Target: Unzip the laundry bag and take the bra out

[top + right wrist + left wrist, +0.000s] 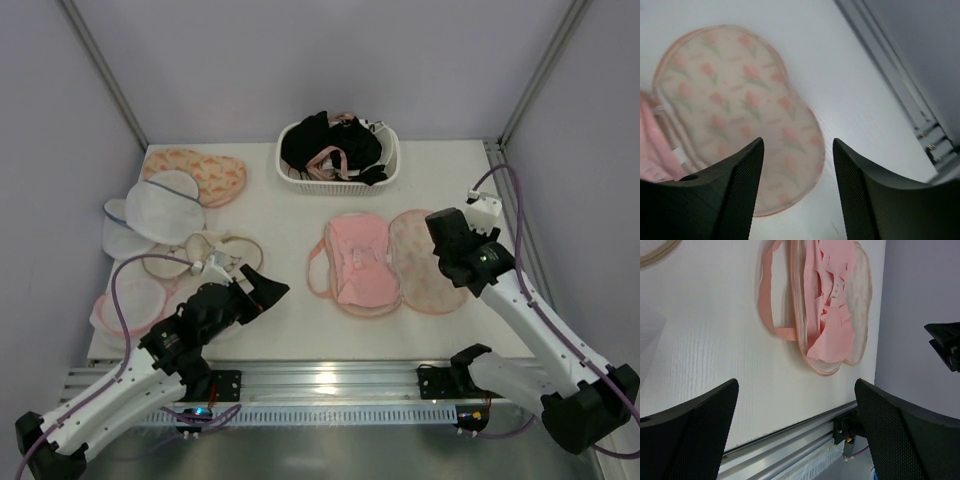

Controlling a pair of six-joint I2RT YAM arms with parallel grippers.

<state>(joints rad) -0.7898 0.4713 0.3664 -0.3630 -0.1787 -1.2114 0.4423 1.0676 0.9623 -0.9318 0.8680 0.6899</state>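
Presently the bra (358,262) is listed on the opened laundry bag's (428,268) left half, long axis apparently near-to-far, just left of the nearer right gripper (797,145), spread empty; left gripper (795,390) spread too.

The laundry bag (428,268) and bra (358,262) look soft matt cloth, the table (300,322) matt.
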